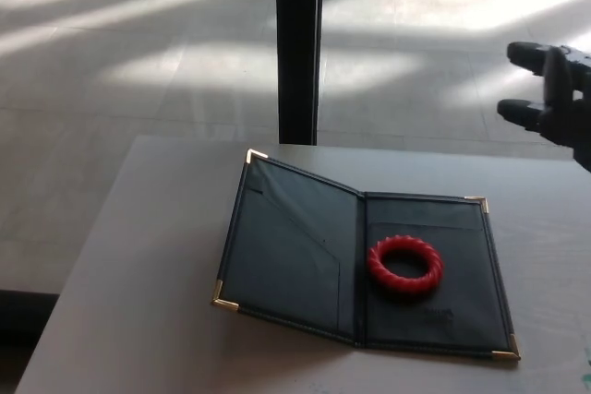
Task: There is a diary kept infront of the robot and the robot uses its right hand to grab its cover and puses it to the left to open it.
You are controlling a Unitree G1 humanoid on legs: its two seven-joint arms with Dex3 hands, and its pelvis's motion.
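Note:
A dark diary (305,260) with gold corner caps lies open on the grey table (148,274). Its cover is folded out to the left, slightly raised off the table. A red twisted ring (404,264) rests on the right inner page. My right hand (551,103) hovers at the far right edge of the head view, above and beyond the diary's top right corner, with its black fingers spread and holding nothing. My left hand does not show.
A black post (298,43) stands just behind the table's far edge, in line with the middle of the diary's left cover. Sunlit tiled floor (138,62) lies beyond. The table's left edge runs diagonally at the lower left.

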